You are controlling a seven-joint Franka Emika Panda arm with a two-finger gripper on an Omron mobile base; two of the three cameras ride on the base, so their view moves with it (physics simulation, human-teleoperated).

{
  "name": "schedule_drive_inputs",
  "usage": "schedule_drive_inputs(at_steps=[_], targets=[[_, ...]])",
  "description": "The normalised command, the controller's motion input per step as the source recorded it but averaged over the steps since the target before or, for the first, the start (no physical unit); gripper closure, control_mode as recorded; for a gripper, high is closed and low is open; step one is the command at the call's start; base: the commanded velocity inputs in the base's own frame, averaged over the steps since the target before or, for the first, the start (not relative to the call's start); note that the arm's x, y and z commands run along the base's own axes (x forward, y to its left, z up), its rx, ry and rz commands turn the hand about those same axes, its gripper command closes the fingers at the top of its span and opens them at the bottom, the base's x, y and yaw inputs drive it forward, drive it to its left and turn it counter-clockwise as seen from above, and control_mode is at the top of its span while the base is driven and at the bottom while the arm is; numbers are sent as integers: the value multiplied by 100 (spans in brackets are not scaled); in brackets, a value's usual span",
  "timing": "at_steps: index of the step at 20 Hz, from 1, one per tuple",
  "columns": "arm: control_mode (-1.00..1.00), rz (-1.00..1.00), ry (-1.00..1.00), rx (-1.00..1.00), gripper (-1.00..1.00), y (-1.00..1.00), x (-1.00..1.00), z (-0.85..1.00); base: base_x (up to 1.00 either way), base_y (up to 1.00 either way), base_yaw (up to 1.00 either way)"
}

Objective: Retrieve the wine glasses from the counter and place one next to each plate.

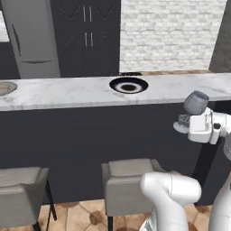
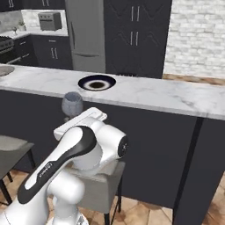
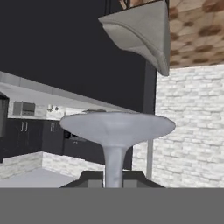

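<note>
My gripper (image 1: 189, 118) is shut on the stem of a greyish-purple wine glass (image 1: 195, 103) and holds it tilted in the air in front of the counter's dark face, below its top. In the right base view the glass's bowl (image 2: 72, 103) rises just above my hand. In the hand view the glass's round foot (image 3: 117, 124) and stem stand between my fingertips (image 3: 89, 180). On the marble counter (image 1: 67, 92) lies a dark-rimmed plate (image 1: 129, 85), up and left of the glass. A second plate (image 1: 5, 87) sits at the counter's far left end.
Two grey stools (image 1: 131, 180) (image 1: 20, 189) stand on the floor before the counter, under and left of my arm. Behind the counter are a steel fridge (image 1: 31, 36), dark cabinets (image 1: 88, 36) and a white brick wall (image 1: 171, 31).
</note>
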Motion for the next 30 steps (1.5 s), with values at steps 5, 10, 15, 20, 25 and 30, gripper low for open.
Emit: schedule_drive_inputs(at_steps=[5, 10, 15, 20, 25, 30], targets=[[100, 0, 0, 0, 100, 0, 0, 0, 92, 0, -21], [100, 0, 0, 0, 100, 0, 0, 0, 97, 0, -12], [100, 0, 0, 0, 100, 0, 0, 0, 82, 0, -1], [100, 0, 0, 0, 100, 0, 0, 0, 82, 0, -21], [100, 0, 0, 0, 100, 0, 0, 0, 75, 0, -24], [-100, -11, 15, 0, 100, -5, 92, 0, 0, 0, 0]])
